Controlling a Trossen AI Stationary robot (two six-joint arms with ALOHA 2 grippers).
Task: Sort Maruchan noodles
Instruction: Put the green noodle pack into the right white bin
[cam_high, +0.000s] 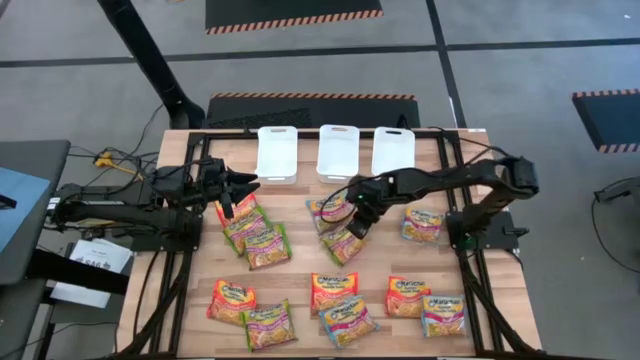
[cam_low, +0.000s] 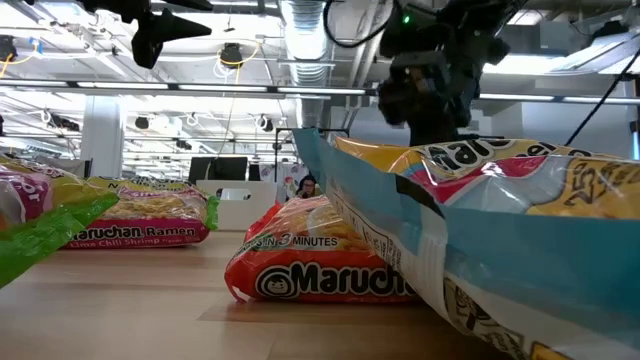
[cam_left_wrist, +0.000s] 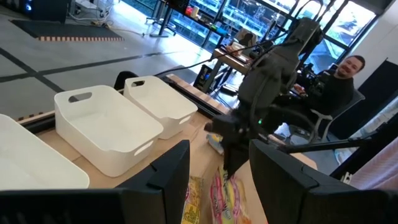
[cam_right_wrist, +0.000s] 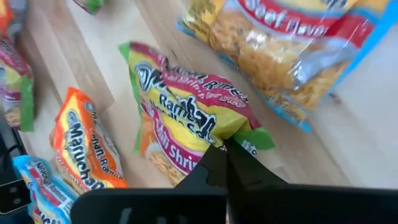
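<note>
We see the right hand pinched shut on the green-edged packet's corner, just before the middle bin, packet's far end hidden under fingers, left hand parted, holding nothing, beside the left bin.

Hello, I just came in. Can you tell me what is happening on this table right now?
A two-armed robot is sorting Maruchan noodle packets on a wooden table. The right gripper has its jaws shut on the corner of a green-edged packet near the table's middle. The left gripper hovers with jaws open above a small pile of packets on the left. About a dozen packets lie scattered, and the three white bins at the back look empty.
</note>
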